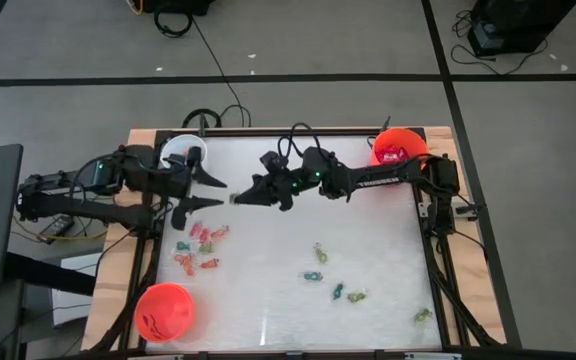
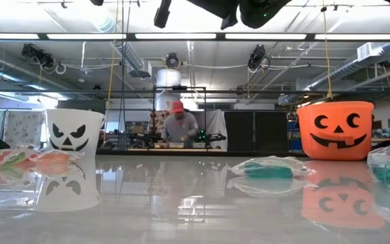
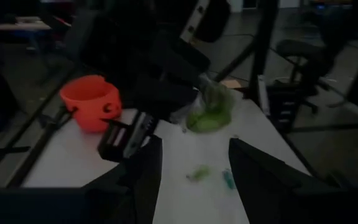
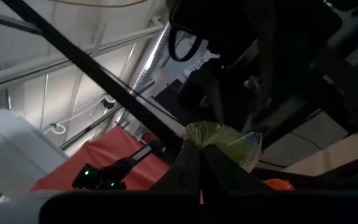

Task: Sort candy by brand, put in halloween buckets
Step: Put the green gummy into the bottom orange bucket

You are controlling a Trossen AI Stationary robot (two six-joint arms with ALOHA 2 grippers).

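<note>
Above the desk's (image 1: 268, 300) far half the right claw (image 1: 236, 198) is clenched on a green candy (image 4: 225, 142), facing the left claw (image 1: 200, 191), which hangs released beside the white bucket (image 1: 180, 152). Loose candies (image 1: 200, 248) lie below; orange buckets (image 1: 398, 145) sit at opposite corners.

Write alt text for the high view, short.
Overhead: the right gripper holds a green candy mid-table, facing the open left gripper. White bucket and one orange bucket sit at the far corners, another orange bucket near left; loose candy is scattered between.
</note>
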